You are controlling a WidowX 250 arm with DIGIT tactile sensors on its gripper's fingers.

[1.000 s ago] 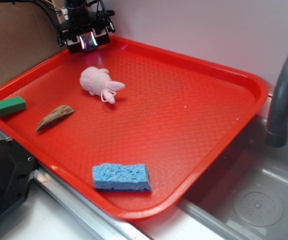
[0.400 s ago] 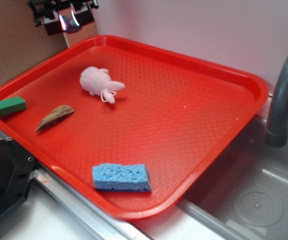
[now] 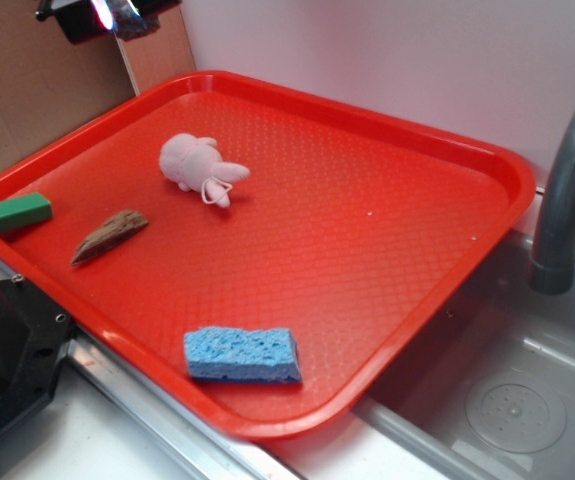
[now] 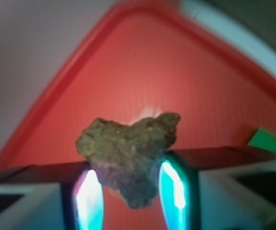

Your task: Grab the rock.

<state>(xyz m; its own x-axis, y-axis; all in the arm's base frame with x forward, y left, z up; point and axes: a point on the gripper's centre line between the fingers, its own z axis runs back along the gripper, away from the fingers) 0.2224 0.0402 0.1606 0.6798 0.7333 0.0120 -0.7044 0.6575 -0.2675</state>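
In the wrist view a small, rough, grey-brown rock (image 4: 128,153) sits pinched between my two glowing fingers (image 4: 174,184), held in the air above the red tray (image 4: 176,72). My gripper (image 4: 130,184) is shut on it. In the exterior view the gripper (image 3: 107,15) hangs high at the top left edge, above and beyond the back left corner of the tray (image 3: 512,175), and is largely cut off. The rock itself cannot be made out in that view.
On the tray lie a pink plush toy (image 3: 199,165), a flat tan wood-like piece (image 3: 110,235), a green block (image 3: 9,213) at the left rim and a blue sponge (image 3: 243,355) near the front. A grey faucet (image 3: 567,190) and sink (image 3: 527,400) stand at the right.
The gripper has risen from the tray's back left corner and drifted left, now almost out of the top of the exterior view. The things on the tray have not moved.
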